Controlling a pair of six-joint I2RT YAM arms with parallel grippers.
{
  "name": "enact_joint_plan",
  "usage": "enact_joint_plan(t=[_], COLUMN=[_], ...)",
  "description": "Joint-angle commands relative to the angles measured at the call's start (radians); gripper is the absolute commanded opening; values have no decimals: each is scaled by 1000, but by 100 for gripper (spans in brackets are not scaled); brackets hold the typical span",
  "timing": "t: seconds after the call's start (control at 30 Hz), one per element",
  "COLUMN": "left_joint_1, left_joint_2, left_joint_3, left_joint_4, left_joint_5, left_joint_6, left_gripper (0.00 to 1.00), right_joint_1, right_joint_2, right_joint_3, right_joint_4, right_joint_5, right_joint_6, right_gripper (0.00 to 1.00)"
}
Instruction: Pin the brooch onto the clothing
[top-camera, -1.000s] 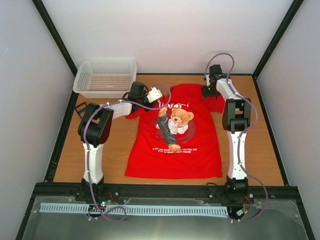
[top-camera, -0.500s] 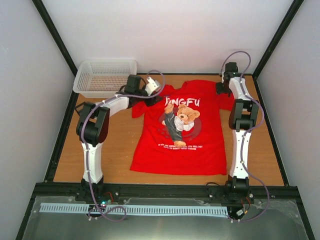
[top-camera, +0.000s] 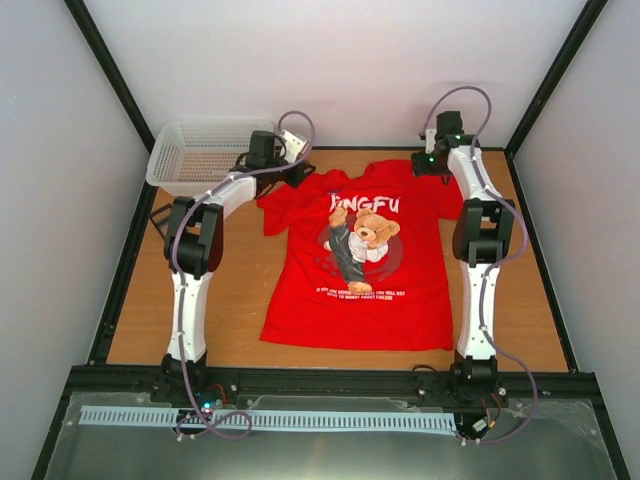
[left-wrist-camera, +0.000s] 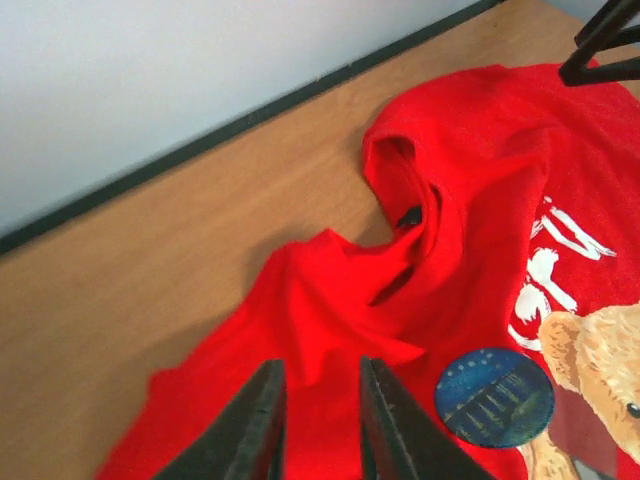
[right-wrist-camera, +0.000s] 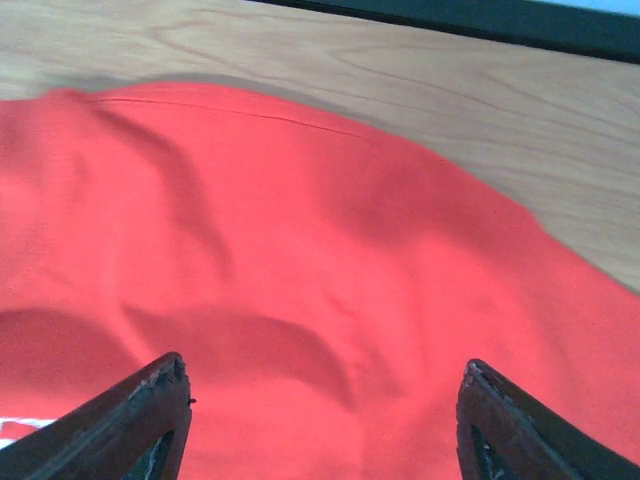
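We log brooch lying on red T-shirt by bear print; clasp fastened? can't tell. L gripper narrow, empty; R gripper wide, empty.

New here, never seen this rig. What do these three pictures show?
Two robot arms bolted to a table, each with a two-finger gripper. The wide picture is from a fixed camera above and behind; the other two from cameras on the wrists. On the table lie a red T-shirt and, far left, a white mesh basket. A small dark-blue brooch rests on the shirt beside the printed bear. The left gripper is slightly open, the right gripper wide open; both hover over the shirt, holding nothing.
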Motion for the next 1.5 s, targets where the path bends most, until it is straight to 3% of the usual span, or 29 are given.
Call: enact_joint_plan(t=[0.0, 0.13, 0.4, 0.67, 0.93, 1.17, 1.33, 1.47], left_joint_1=[-32, -41, -25, 32, 84, 88, 52, -7], left_joint_2=[67, 128, 295, 451, 513, 434, 296, 150], left_joint_3=[60, 131, 337, 532, 634, 643, 599, 461], left_joint_4=[-64, -157, -313, -396, -338, -250, -261, -254], left_joint_5=[-17, -65, -237, -199, -178, -126, -93, -38], left_joint_6=[-68, -133, -274, -354, -298, -235, -225, -259], left_gripper=[19, 10, 6, 7, 8, 12, 22, 32], right_joint_1=[52, 74, 76, 76, 104, 149, 171, 171], right_joint_2=[-18, 2, -30, -81, -182, -290, -344, -397], right_joint_3=[-11, 0, -44, -89, -252, -452, -589, -677], right_joint_4=[9, 1, -3, -2, 50, 112, 156, 180], right_joint_5=[-125, -125, -138, -142, -179, -223, -237, -213], right_joint_6=[31, 34, 52, 50, 91, 106, 138, 156], right_gripper=[68, 62, 59, 59, 62, 63, 64, 66])
